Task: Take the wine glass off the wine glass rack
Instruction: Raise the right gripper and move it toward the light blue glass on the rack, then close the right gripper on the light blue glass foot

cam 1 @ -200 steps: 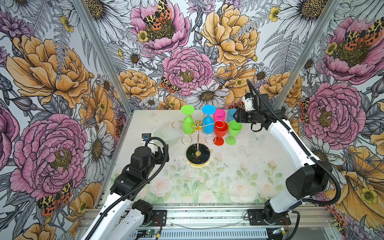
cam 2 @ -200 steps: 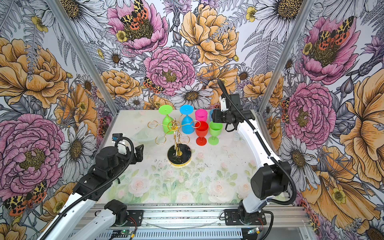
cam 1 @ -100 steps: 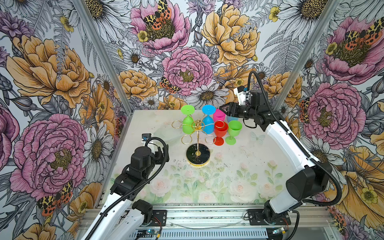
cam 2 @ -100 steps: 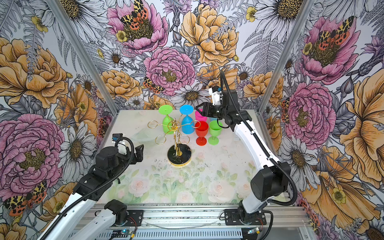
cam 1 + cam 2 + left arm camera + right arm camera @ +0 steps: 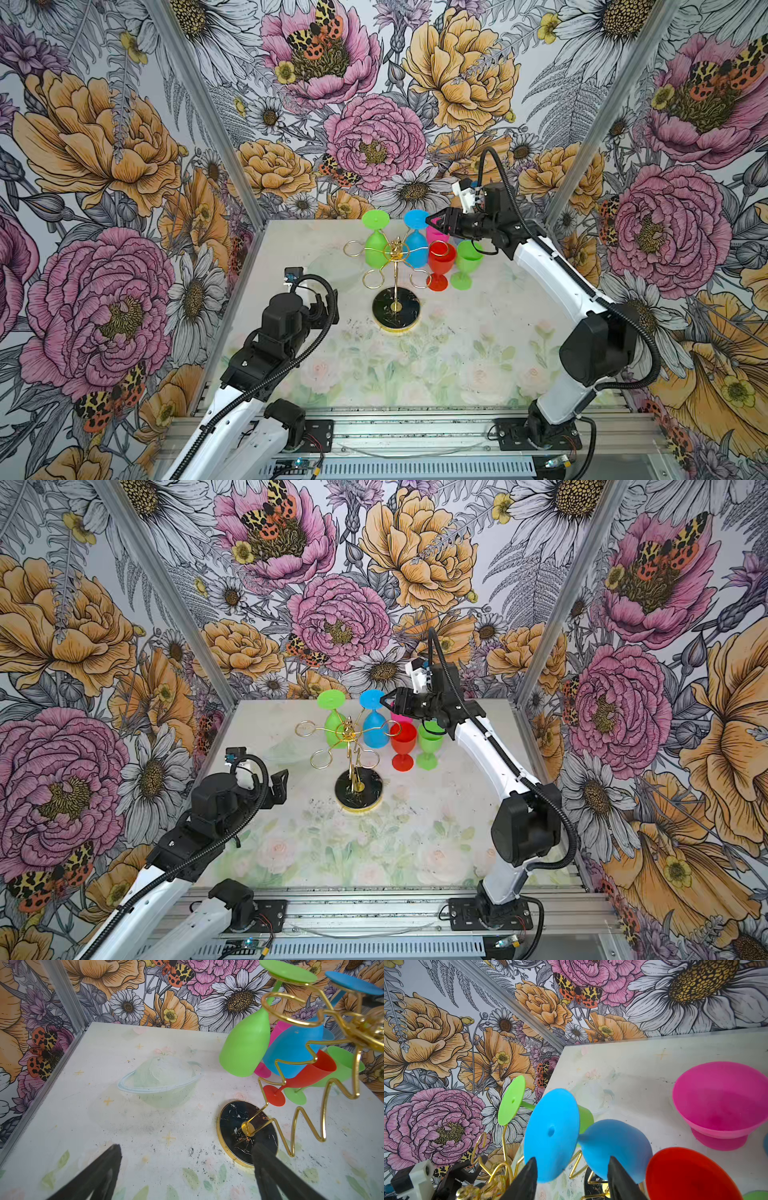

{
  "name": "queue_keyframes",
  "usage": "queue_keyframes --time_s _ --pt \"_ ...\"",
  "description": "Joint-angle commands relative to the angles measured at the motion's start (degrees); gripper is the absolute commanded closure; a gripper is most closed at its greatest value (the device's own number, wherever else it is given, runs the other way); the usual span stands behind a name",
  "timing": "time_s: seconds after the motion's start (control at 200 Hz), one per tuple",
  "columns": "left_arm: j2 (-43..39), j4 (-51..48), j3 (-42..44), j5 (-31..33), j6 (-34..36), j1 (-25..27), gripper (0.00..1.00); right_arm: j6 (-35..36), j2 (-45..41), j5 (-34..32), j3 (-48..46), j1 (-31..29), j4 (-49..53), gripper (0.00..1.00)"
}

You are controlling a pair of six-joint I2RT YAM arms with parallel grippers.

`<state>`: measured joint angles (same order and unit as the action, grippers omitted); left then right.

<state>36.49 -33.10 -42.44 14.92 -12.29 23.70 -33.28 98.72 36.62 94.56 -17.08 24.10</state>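
Observation:
The gold wire wine glass rack (image 5: 395, 311) stands mid-table on its round black base (image 5: 232, 1118). Two wine glasses hang upside down from its far hooks, a green one (image 5: 376, 249) and a blue one (image 5: 415, 247). My right gripper (image 5: 431, 220) is open beside the blue glass's foot. In the right wrist view its jaws (image 5: 572, 1167) stand apart below the blue foot disc (image 5: 551, 1132) and the blue bowl (image 5: 614, 1147), not pressing on either. My left gripper (image 5: 278, 787) hangs open over the table left of the rack, nothing between its fingertips (image 5: 116, 1151).
Upright on the table right of the rack stand a pink glass (image 5: 720, 1101), a red glass (image 5: 440, 259) and a green glass (image 5: 467, 257). The back wall and left corner post lie close behind the rack. Bare table (image 5: 457, 353) stretches in front.
My right gripper has swung left from above the standing glasses to the blue glass's foot on the rack, and its jaws have narrowed somewhat. The left arm has not moved.

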Motion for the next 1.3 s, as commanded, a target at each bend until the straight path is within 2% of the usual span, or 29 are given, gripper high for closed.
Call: queue_keyframes --time_s 0.0,0.205,0.686,1.291 --pt "-0.3 1.7 0.6 -1.2 -0.8 -0.8 0.01 -2.4 1.2 2.5 1.6 -0.3 -4.3 0.46" --pt "-0.4 1.7 0.6 -1.4 -0.8 -0.8 0.01 -4.1 2.8 3.1 2.2 -0.4 -5.9 0.52" --pt "-0.6 1.7 0.6 -1.5 -0.7 -0.9 0.01 -7.4 3.9 5.9 2.0 -0.5 -9.4 0.74" --pt "-0.4 1.8 0.6 -2.3 -0.7 -1.2 0.01 -10.2 4.1 8.9 1.6 -0.5 -12.8 0.9"
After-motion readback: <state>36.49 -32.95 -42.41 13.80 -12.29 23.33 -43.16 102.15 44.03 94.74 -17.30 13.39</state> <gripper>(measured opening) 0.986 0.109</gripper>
